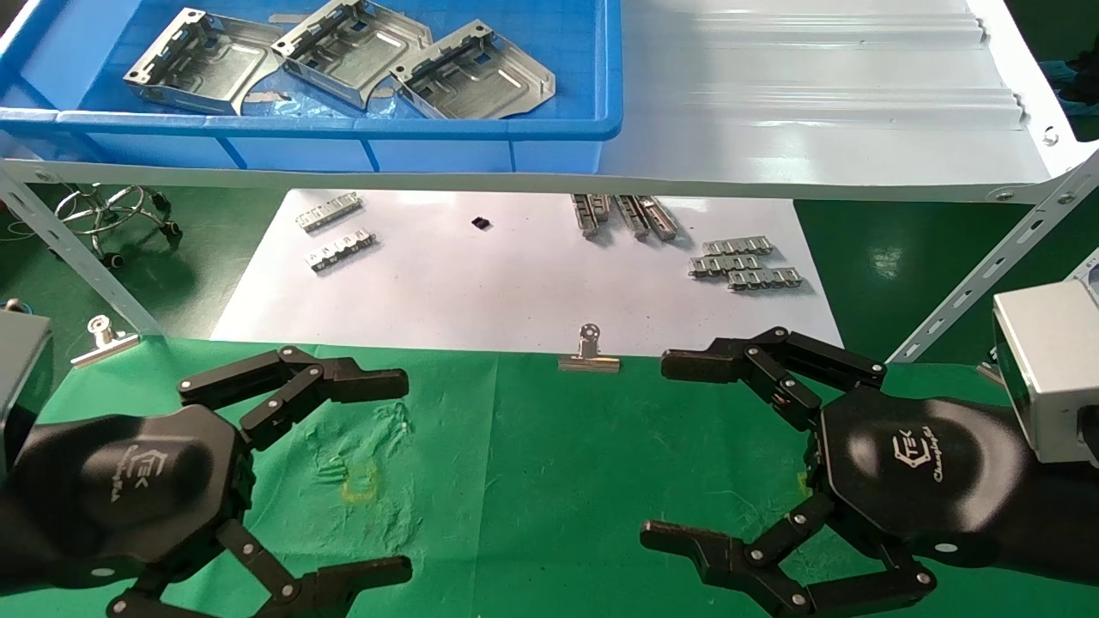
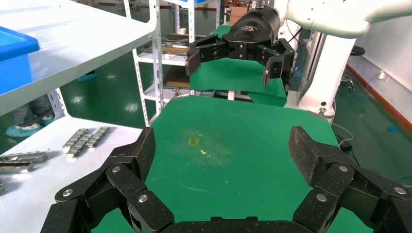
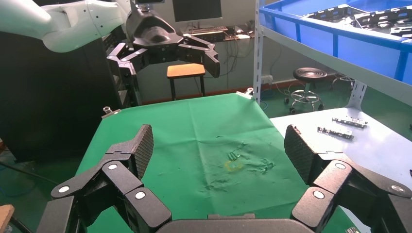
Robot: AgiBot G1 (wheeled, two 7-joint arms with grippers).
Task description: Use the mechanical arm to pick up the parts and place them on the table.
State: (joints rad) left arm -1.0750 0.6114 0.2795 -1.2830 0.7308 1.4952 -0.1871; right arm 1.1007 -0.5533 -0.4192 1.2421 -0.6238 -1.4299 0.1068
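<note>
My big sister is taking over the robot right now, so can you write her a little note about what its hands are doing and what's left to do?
Left end effector: open, empty, hovering over the green table on the robot's left.
Right end effector: open, empty, hovering over the table on the robot's right.
Parts: three silvery plates, all in the blue bin on the white shelf above and behind the table.
Done: nothing yet; no part is on the green cloth.
Left: reach up to the bin, pick each of the three parts and set them on the table. The small linked strips on the white sheet are not part of the job.
</note>
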